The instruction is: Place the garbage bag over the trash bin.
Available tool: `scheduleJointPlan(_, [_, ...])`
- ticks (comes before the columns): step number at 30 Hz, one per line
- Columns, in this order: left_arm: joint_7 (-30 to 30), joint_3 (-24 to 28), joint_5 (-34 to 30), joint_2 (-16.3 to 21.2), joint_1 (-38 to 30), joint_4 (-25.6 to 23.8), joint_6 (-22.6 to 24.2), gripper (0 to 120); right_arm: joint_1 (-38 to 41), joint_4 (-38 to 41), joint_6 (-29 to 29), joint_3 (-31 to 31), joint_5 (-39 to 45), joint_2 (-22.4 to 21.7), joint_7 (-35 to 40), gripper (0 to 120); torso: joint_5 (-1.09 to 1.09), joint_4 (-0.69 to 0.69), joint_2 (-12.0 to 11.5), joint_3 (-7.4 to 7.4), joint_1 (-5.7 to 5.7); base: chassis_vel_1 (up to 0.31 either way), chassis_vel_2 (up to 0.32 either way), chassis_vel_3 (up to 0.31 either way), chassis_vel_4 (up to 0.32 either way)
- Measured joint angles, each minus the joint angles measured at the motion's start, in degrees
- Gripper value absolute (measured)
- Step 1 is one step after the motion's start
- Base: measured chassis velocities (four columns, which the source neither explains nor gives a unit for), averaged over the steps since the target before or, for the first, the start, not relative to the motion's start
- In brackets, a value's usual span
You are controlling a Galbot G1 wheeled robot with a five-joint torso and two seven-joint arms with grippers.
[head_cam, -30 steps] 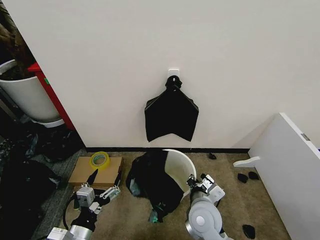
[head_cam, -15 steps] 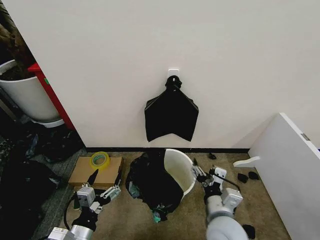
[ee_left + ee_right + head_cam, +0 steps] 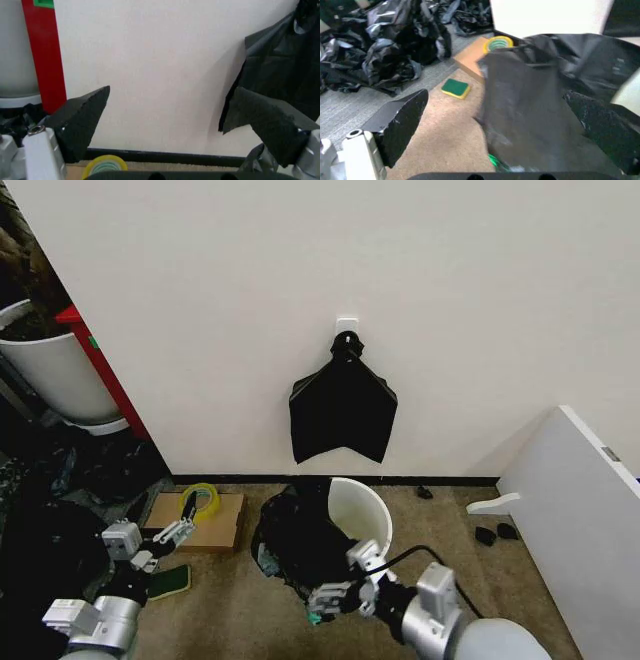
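Observation:
The white trash bin [image 3: 364, 518] stands upright on the carpet below the wall, its mouth facing up. The crinkly black garbage bag [image 3: 298, 547] is draped around its left side and pools on the floor. My right gripper [image 3: 336, 588] is open just in front of the bag's lower edge; in the right wrist view the garbage bag [image 3: 530, 112] hangs between the spread fingers [image 3: 400, 120] of the right gripper [image 3: 495, 95]. My left gripper [image 3: 178, 520] is open at the far left beside the cardboard box, facing the wall in its wrist view [image 3: 172, 90].
A cardboard box [image 3: 195, 525] with a tape roll [image 3: 200, 502] lies left of the bin, a green sponge [image 3: 170, 580] beside it. Loose black bags [image 3: 45, 550] pile up at left under a white plant pot [image 3: 55, 375]. A knotted bag bundle [image 3: 343, 405] hangs on the wall. White furniture [image 3: 580, 520] stands right.
My right arm swung from the bin's right side round to the front, below the bag. My left arm drew back to the left, uncovering the green sponge.

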Motion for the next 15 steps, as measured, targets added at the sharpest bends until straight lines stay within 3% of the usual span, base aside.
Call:
scheduleJointPlan(4, [0.01,0.82,0.59,-0.8,-0.15,-0.25,0.2,98,5.29,-3.82,-0.69,-5.06,-1.22,2.76,1.05,87,0.0,0.0,-0.01,0.0,0.0,0.0,0.0,0.0,0.0])
scheduleJointPlan(10, [-0.01,1.16,0.81,-1.66,0.01,-0.81,0.26,98,10.56,-8.09,-0.69,-7.64,-1.67,4.88,3.07,82,0.0,0.01,0.0,0.0,0.0,0.0,0.0,0.0,0.0])
scheduleJointPlan(15, [-0.04,1.6,0.93,-2.34,0.21,-1.25,0.25,98,11.58,-10.1,-0.72,-9.35,-2.89,4.89,4.05,63,-0.01,0.0,0.0,0.0,0.0,0.0,0.0,0.0,0.0])
